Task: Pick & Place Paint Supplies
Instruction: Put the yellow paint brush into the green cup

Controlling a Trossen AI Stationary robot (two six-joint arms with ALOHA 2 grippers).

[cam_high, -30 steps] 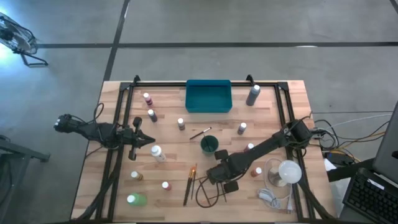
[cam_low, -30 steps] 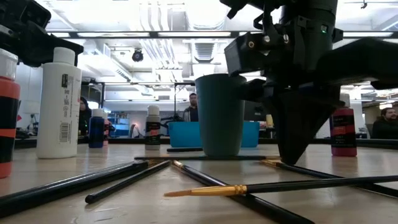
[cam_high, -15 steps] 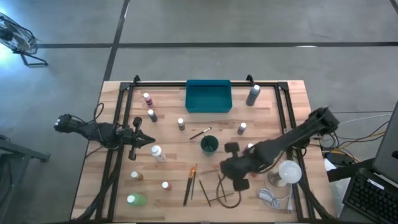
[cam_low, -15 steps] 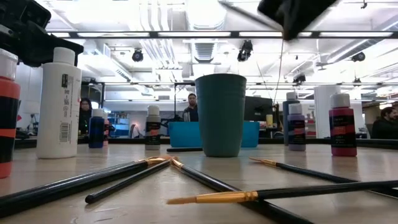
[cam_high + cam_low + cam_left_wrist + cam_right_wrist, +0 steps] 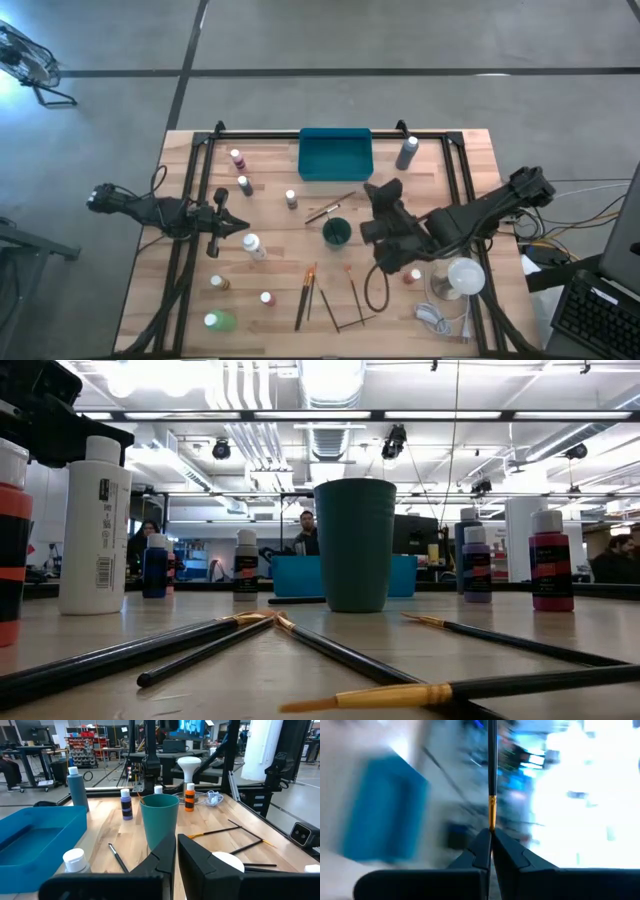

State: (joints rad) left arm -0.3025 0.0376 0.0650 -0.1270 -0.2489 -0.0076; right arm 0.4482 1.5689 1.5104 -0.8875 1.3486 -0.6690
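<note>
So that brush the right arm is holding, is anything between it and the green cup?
Nothing visible. The right gripper is shut on the paintbrush, lifted beside the dark green cup, whose mouth is open and uncovered. The left gripper waits by a white bottle.

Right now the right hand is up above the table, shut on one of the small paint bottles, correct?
Not a bottle. The right hand is shut on a thin paintbrush, its handle running out from between the fingertips in the right wrist view. The high view shows that hand raised beside the dark green cup.
</note>
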